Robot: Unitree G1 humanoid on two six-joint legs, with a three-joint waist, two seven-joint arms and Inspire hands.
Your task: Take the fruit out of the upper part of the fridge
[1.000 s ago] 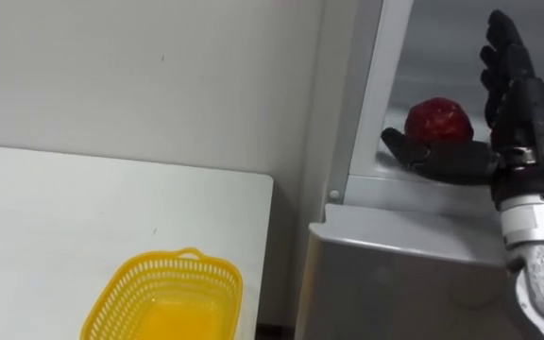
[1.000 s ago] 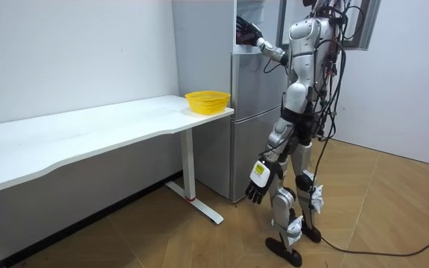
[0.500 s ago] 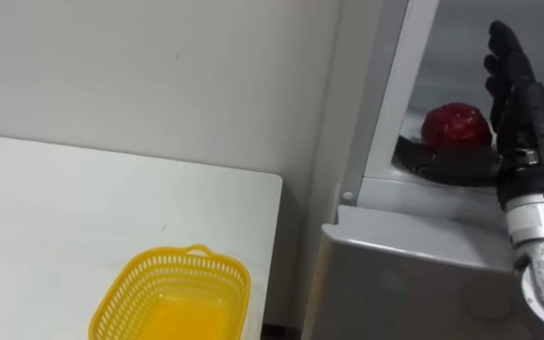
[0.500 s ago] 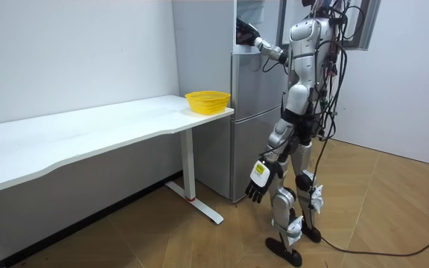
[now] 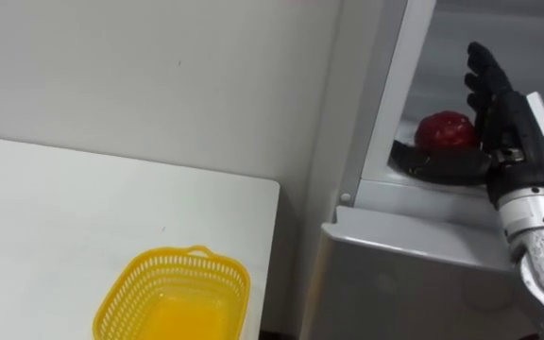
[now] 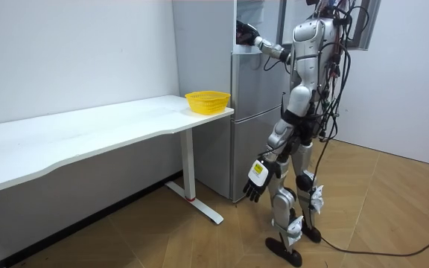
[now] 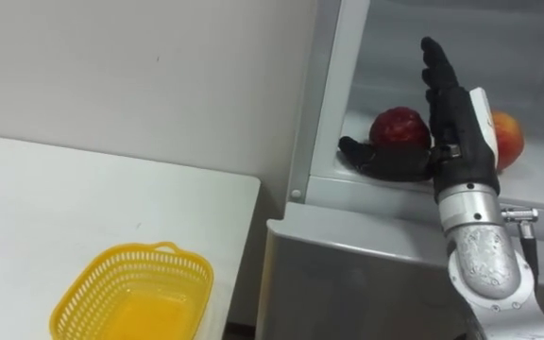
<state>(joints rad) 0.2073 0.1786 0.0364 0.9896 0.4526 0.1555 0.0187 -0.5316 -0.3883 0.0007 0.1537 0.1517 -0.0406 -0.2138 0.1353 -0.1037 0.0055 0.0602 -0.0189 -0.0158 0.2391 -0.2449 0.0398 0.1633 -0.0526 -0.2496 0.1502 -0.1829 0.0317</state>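
Stance: your robot stands upright facing the fridge (image 6: 253, 112), close against its front, with the white table (image 5: 55, 208) at its 9 o'clock.
Right hand: your right hand (image 7: 458, 127) is raised inside the upper fridge compartment (image 7: 395, 189). It is released, fingers straight and pointing to 12 o'clock, thumb stretched out toward 9 o'clock.
Task's thing: the red fruit (image 7: 399, 126) sits on the compartment's shelf at 9 o'clock of your palm, just beside it. The thumb lies along the fruit's lower front. You cannot tell from these views whether palm or thumb touches it, and nothing is curled round it.
Second fruit: an orange fruit (image 7: 507, 137) rests on the same shelf at 3 o'clock of the hand, partly hidden behind it.
Left hand: your left hand (image 6: 255, 181) hangs low beside the thigh in the room view, fingers loose and pointing to 6 o'clock, holding nothing.
Basket: a yellow basket (image 5: 126, 283) stands on the table's near corner next to the fridge, at 7 o'clock of the raised hand and well apart from it.
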